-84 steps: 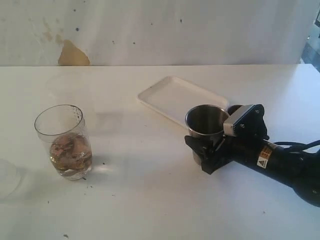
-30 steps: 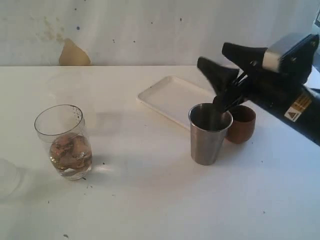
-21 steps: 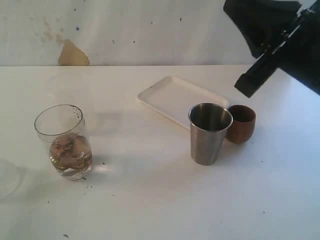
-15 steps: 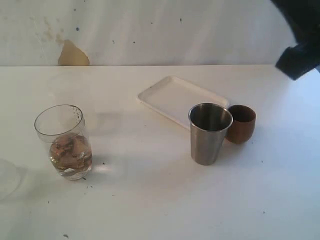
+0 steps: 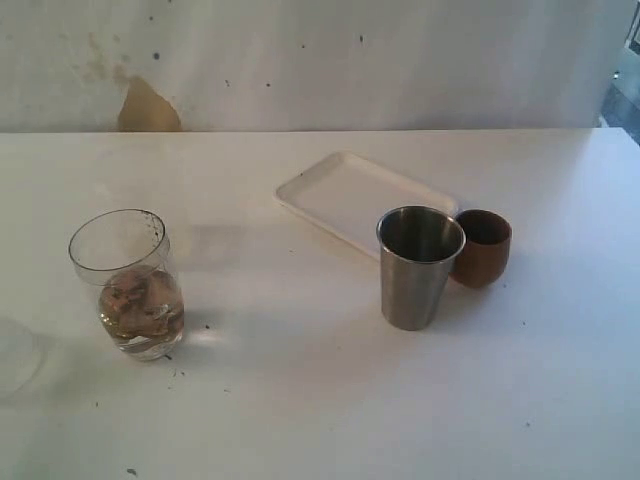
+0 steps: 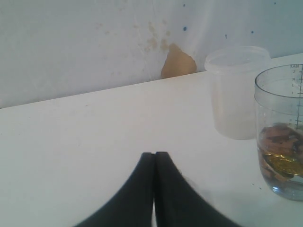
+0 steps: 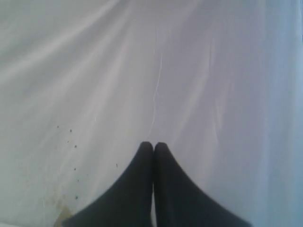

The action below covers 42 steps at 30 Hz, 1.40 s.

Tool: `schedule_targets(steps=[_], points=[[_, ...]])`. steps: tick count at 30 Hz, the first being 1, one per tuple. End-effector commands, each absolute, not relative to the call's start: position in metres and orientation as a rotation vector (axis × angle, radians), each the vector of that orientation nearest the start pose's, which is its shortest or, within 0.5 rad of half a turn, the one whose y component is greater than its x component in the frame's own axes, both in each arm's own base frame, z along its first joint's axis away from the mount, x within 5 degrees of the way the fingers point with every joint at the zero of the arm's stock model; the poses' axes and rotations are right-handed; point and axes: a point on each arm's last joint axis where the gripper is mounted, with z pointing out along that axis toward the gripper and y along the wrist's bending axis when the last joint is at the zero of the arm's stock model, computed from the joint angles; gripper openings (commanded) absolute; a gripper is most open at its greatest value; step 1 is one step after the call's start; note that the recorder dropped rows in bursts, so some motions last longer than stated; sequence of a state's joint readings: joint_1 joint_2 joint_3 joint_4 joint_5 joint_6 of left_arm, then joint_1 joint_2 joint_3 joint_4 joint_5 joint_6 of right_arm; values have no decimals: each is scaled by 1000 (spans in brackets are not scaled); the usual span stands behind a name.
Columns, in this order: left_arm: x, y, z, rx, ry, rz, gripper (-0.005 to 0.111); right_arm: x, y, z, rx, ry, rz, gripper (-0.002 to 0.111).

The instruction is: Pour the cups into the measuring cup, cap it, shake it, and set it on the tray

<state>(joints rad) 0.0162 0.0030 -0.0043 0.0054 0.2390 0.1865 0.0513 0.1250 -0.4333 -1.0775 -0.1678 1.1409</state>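
Observation:
The steel tumbler [image 5: 419,265] stands upright on the table, with the brown wooden cup [image 5: 483,246] just to its right. The clear measuring cup [image 5: 128,283] [image 6: 281,130] stands at the left with brown and golden contents at its bottom. Behind the cups lies the white tray [image 5: 360,198]. Neither arm shows in the exterior view. My left gripper [image 6: 154,153] is shut and empty, low over the table, apart from the measuring cup. My right gripper [image 7: 153,144] is shut and empty, facing the white wall.
A frosted plastic cup [image 6: 236,92] stands beside the measuring cup in the left wrist view. A faint rounded clear thing [image 5: 15,355] sits at the left edge of the exterior view. A brown stain [image 5: 147,107] marks the back wall.
My right arm let go of the steel tumbler, rose up and to the right, and left the exterior view. The tumbler now stands upright beside the wooden cup.

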Motion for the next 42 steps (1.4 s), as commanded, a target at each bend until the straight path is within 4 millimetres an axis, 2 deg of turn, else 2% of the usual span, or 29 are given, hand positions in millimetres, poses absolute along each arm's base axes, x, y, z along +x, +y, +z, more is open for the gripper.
schedule_targets(steps=[1, 14, 18, 22, 26, 29, 30, 34, 37, 39, 42], points=[[55, 1, 192, 153, 1712, 149, 1, 5, 13, 346, -115, 1013, 185, 0], [55, 1, 192, 153, 1712, 149, 1, 3, 16, 347, -147, 989, 216, 0], [55, 1, 192, 153, 1712, 149, 1, 8, 17, 339, -144, 1017, 219, 0], [55, 1, 192, 153, 1712, 149, 1, 19, 16, 320, -140, 1068, 207, 0], [55, 1, 192, 153, 1712, 149, 1, 32, 10, 295, -21, 1086, 241, 0], [55, 1, 192, 153, 1712, 149, 1, 39, 6, 277, -13, 1128, 162, 0], [55, 1, 192, 153, 1712, 149, 1, 44, 5, 262, -36, 1172, 102, 0], [55, 1, 192, 153, 1712, 149, 1, 52, 6, 233, -80, 1261, 36, 0], [55, 1, 192, 153, 1712, 149, 1, 56, 2, 207, -88, 1547, -24, 0], [55, 1, 192, 153, 1712, 149, 1, 56, 1, 195, -96, 1678, -42, 0], [55, 1, 192, 153, 1712, 149, 1, 55, 1, 187, -99, 1775, -32, 0]])
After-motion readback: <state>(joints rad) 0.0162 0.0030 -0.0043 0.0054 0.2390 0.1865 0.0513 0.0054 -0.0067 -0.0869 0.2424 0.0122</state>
